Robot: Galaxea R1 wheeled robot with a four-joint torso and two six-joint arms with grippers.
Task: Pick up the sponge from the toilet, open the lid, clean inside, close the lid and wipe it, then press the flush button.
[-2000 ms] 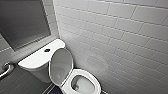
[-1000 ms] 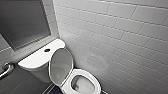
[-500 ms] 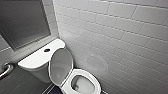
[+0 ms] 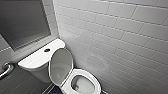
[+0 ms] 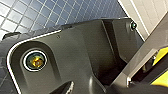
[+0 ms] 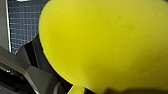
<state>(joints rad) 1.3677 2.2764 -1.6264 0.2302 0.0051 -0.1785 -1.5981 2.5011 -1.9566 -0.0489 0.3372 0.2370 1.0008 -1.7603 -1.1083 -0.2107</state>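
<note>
The white toilet (image 4: pixel 37 62) stands against the tiled wall in the head view. Its lid (image 4: pixel 61 65) is raised and leans back toward the tank, leaving the seat and bowl (image 4: pixel 82 83) uncovered. The dark round flush button (image 4: pixel 47 50) sits on the flat tank top. In the right wrist view the bright yellow sponge (image 6: pixel 107 42) looms very close to the camera, and my right gripper is shut on it. A strip of the same yellow (image 5: pixel 162 67) shows at the edge of the left wrist view. My left gripper is open and holds nothing.
White wall tiles (image 4: pixel 120 37) run along the right of the toilet. A dark framed panel (image 4: pixel 22 22) hangs above the tank and a metal grab bar (image 4: pixel 6 68) sits at the far left. Blue mosaic floor tiles (image 5: pixel 30 15) lie below the arms.
</note>
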